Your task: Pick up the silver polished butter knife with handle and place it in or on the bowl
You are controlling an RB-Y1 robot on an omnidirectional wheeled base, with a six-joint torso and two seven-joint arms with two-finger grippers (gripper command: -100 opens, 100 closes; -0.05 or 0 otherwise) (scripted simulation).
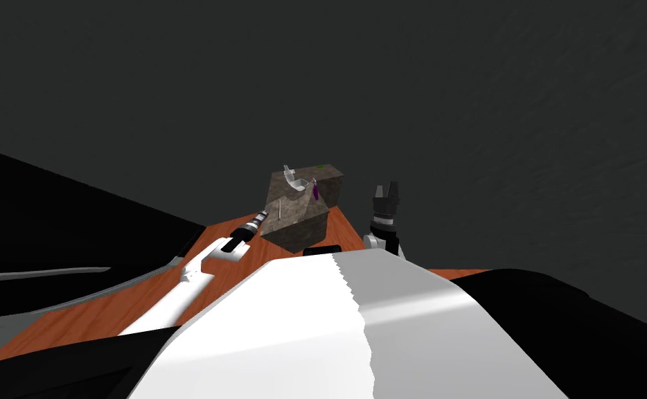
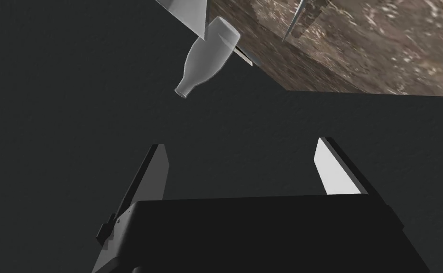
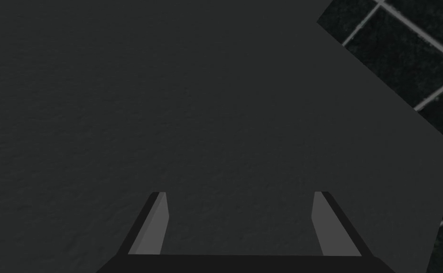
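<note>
A: L. claw (image 2: pixel 239 143) — status?
B: Fingers stood wide apart, nothing held, nothing touched. R. claw (image 3: pixel 238 193) was spread the same way, empty, raised beside the block.
A: Items, qty?
B: Brown mottled block (image 1: pixel 303 208), 1. On top: thin silver knife (image 1: pixel 280 210), 1, lay on the side nearest the L. claw; white bowl (image 1: pixel 292 181), 1, just behind it; purple item (image 1: pixel 314 190), 1. Grey bottle (image 2: pixel 205 58), 1 — near the block's edge.

Thin silver knife (image 1: pixel 280 211) lies on the mottled brown counter (image 1: pixel 315 213) near a white bowl (image 1: pixel 294 181).
</note>
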